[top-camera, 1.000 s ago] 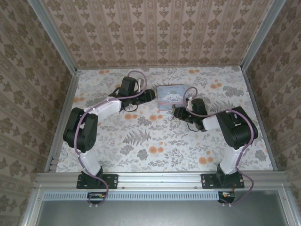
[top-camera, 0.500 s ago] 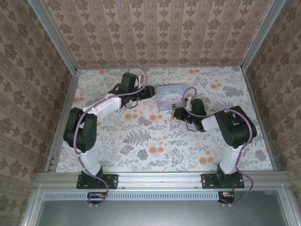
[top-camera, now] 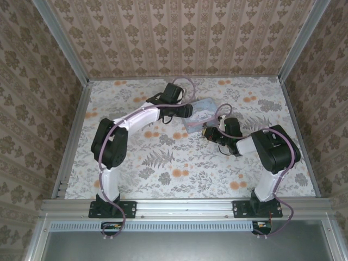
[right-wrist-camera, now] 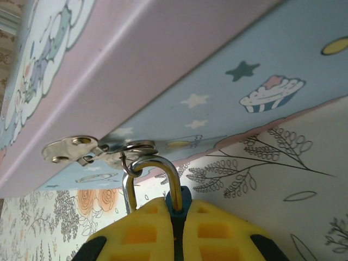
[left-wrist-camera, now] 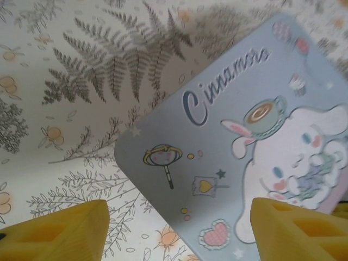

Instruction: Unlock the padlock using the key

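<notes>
Right pincer [right-wrist-camera: 178, 228] pinching padlock [right-wrist-camera: 175, 200] body between fingertips — shackle hooked through hasp [right-wrist-camera: 81, 149] on tin [right-wrist-camera: 228, 49]; left pincer [left-wrist-camera: 179, 231] spread above tin.

The tin [left-wrist-camera: 217, 125] looks like smooth painted metal with a soft sheen. Its clasp [right-wrist-camera: 70, 149] is bright, shiny silver metal, as is the polished loop of the padlock [right-wrist-camera: 173, 185]. The right gripper [right-wrist-camera: 176, 231] has matt yellow plastic fingers [right-wrist-camera: 138, 231]. The table [top-camera: 163, 163] has a matt flowered covering, and the frame rail [top-camera: 185, 205] is dull brushed metal.
</notes>
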Available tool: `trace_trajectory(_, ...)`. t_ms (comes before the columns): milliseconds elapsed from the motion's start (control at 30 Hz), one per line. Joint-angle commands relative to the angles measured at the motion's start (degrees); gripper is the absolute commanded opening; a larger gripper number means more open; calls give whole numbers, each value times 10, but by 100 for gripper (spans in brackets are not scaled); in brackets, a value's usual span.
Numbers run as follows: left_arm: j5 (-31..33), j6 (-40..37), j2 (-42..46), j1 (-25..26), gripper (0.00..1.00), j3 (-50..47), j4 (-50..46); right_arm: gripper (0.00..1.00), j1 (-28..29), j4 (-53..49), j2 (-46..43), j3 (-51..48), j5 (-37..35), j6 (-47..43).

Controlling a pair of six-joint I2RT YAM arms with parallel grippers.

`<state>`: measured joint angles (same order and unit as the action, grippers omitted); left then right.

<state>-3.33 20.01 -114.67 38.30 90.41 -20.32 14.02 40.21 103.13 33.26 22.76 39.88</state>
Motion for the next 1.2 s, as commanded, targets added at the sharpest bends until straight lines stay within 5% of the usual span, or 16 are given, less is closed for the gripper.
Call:
trace_trajectory(0,34,-30,-14,10,70,19,-43,0,-10,-20,-6,-20,-15,16)
trace_trajectory(733,78,-55,-56,62,69,1,-63,0,-41,92,35,-28,24,114)
trace_trajectory(1167,69,-56,-65,62,68,-13,-56,0,-81,65,38,-16,39,93)
